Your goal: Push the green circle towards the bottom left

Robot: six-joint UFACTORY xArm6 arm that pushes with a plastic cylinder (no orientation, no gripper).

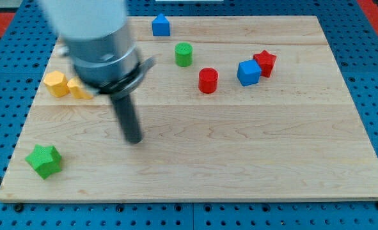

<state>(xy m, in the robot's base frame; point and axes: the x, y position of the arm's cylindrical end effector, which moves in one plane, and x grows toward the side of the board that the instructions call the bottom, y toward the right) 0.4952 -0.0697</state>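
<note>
Camera view: my tip (pixel 133 139), no jaws, sits lower-left of green circle (pixel 183 54).

Green circle (pixel 183 54) near desk (pixel 240 160) top, centre. Blue block (pixel 161 25) up-left of it. Red circle (pixel 208 80) down-right. Blue cube (pixel 248 72) further right, touching red star (pixel 265 62). Yellow hexagon (pixel 56 84) at view's left, yellow block (pixel 78 88) touching its right. Green star (pixel 44 160) bottom left. My tip (pixel 133 139) below-left of green circle, apart from all blocks.

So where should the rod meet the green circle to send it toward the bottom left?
No grip here, only a push. Meet the green circle on its upper-right side wall, coming from the view's top right. It is a round upright cylinder, so aim through its centre or it slips sideways. My tip now sits below-left of it.
</note>
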